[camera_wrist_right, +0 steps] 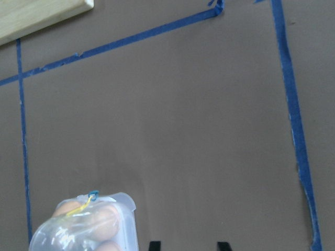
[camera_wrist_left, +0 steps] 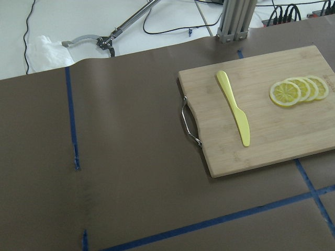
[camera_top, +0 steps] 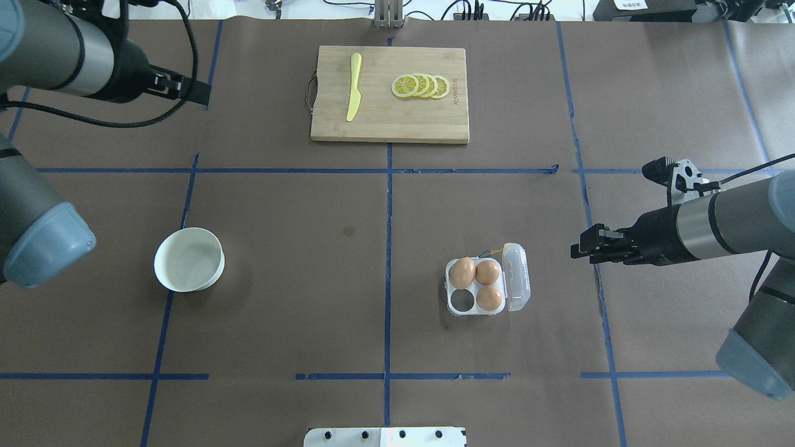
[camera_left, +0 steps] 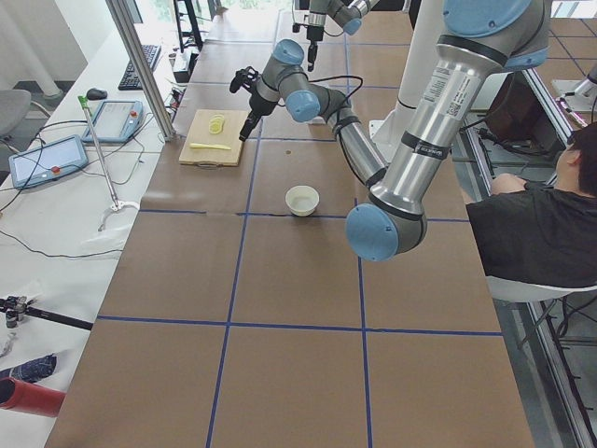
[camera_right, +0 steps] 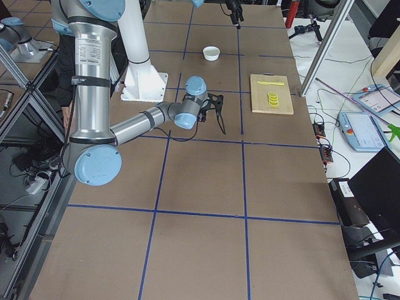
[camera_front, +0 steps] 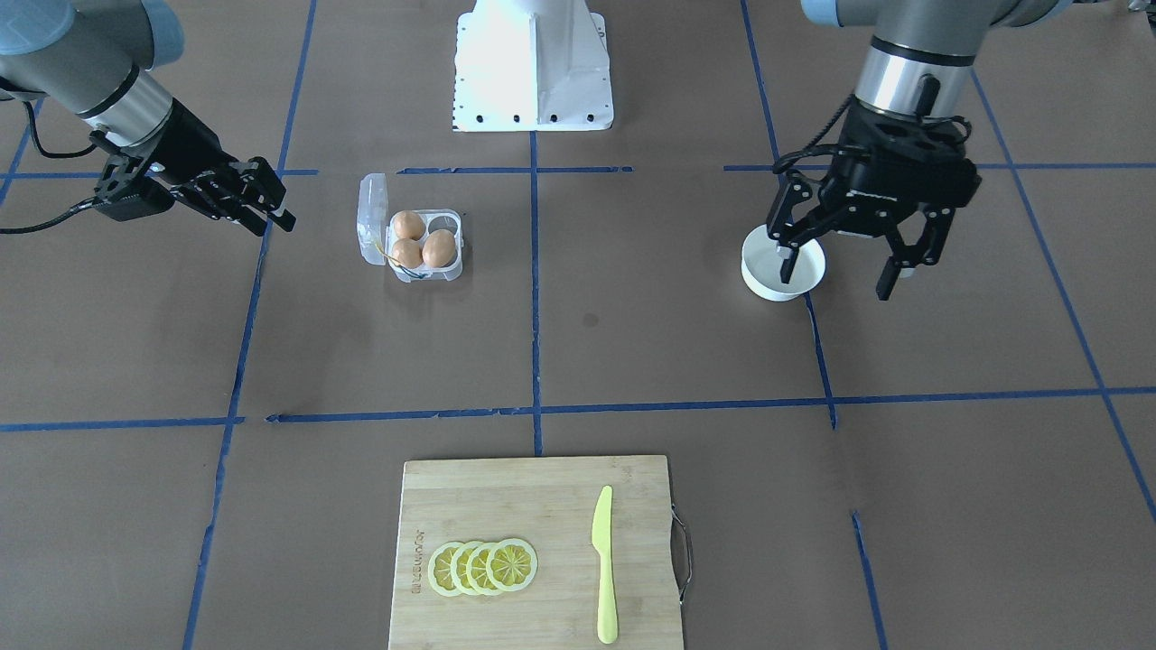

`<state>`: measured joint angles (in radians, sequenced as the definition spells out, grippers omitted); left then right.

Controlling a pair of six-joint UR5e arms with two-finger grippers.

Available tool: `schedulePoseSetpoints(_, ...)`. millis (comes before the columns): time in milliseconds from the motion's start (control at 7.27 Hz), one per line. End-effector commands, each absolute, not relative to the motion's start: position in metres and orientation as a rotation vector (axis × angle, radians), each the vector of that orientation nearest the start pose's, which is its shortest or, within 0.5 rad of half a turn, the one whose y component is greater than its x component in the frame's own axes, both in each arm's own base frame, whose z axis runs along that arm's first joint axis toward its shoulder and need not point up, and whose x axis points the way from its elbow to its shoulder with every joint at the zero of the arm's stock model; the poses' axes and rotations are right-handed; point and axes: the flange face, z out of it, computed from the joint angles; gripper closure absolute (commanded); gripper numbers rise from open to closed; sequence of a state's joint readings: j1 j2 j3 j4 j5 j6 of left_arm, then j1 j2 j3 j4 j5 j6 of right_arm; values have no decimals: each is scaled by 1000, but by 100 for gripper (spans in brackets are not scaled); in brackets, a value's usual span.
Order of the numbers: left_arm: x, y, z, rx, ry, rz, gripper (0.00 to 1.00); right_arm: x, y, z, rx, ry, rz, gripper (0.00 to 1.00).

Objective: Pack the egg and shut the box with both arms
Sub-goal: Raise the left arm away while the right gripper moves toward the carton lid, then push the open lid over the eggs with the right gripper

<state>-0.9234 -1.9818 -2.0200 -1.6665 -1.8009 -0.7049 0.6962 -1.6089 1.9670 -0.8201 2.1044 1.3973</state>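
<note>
The clear egg box (camera_front: 454, 268) lies open on the table with its lid (camera_front: 372, 219) folded back. It holds three tan eggs (camera_front: 440, 248); one cup (camera_front: 444, 219) is empty. It also shows in the overhead view (camera_top: 451, 308) and, in part, at the bottom left of the right wrist view (camera_wrist_right: 84, 230). My right gripper (camera_front: 275, 203) is open and empty, apart from the box on its lid side (camera_top: 581, 248). My left gripper (camera_front: 838, 280) is open and empty, raised high and far from the box.
An empty white bowl (camera_top: 188, 259) stands on my left side of the table. A wooden cutting board (camera_top: 388, 118) with a yellow knife (camera_top: 353, 87) and lemon slices (camera_top: 421, 85) lies at the far edge. The white pedestal (camera_front: 533, 68) is at my base.
</note>
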Motion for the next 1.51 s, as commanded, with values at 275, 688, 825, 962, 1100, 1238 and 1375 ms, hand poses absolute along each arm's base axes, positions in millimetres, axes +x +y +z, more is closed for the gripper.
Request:
schedulePoseSetpoints(275,202,-534,240,637,724,92,0,-378,-342,361,-19,-1229,62,100)
schedulePoseSetpoints(688,199,-533,251,624,714,93,0,-463,-367,293,5,-1277,63,100)
schedulePoseSetpoints(825,199,-533,253,626,708,104,0,-481,-373,249,-15,-1258,78,100)
schedulePoseSetpoints(962,200,-534,254,623,708,106,0,-489,-374,227,-15,-1262,74,100)
schedulePoseSetpoints(1100,200,-534,266,604,697,102,0,-488,-373,218,-10,-1277,67,100)
schedulePoseSetpoints(1238,198,-531,276,605,682,134,0,-489,-374,202,1,-1298,61,32)
schedulePoseSetpoints(1375,196,-527,289,604,658,186,0,-484,-375,190,37,-1318,75,0)
